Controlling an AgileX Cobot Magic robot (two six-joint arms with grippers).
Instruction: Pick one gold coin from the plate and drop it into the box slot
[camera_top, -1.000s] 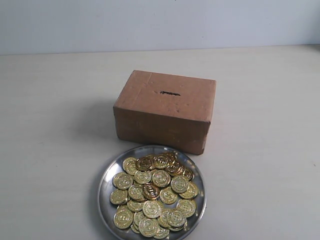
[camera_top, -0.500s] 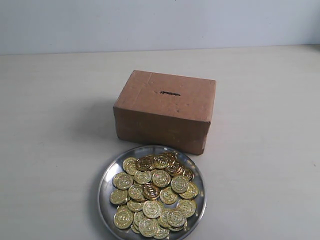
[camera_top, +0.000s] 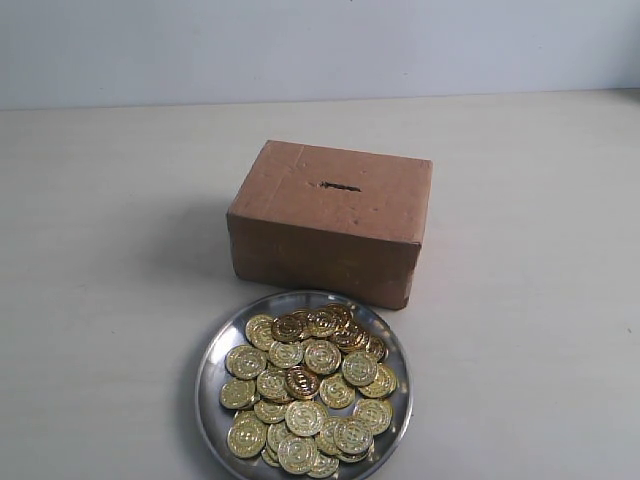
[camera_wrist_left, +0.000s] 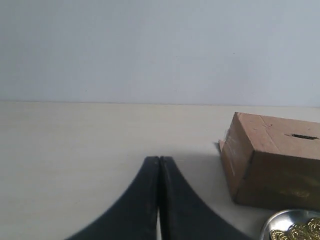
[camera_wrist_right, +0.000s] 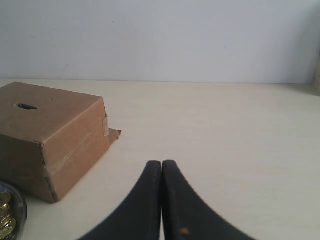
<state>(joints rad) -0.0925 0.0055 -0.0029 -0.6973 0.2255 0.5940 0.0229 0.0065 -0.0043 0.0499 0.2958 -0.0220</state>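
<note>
A round silver plate (camera_top: 214, 368) lies near the front of the table, heaped with several gold coins (camera_top: 306, 385). Just behind it stands a brown cardboard box (camera_top: 330, 218) with a short dark slot (camera_top: 340, 186) in its top face. Neither arm shows in the exterior view. In the left wrist view my left gripper (camera_wrist_left: 159, 160) is shut and empty, off to the side of the box (camera_wrist_left: 272, 160), whose slot (camera_wrist_left: 304, 136) and a bit of the plate (camera_wrist_left: 274, 226) show. My right gripper (camera_wrist_right: 161, 163) is also shut and empty, beside the box (camera_wrist_right: 50, 135) and slot (camera_wrist_right: 26, 106).
The pale table (camera_top: 110, 250) spreads wide on both sides of the box and plate, ending at a light wall (camera_top: 320, 45) behind. A torn cardboard flap (camera_wrist_right: 114, 134) sticks out at the box's lower corner.
</note>
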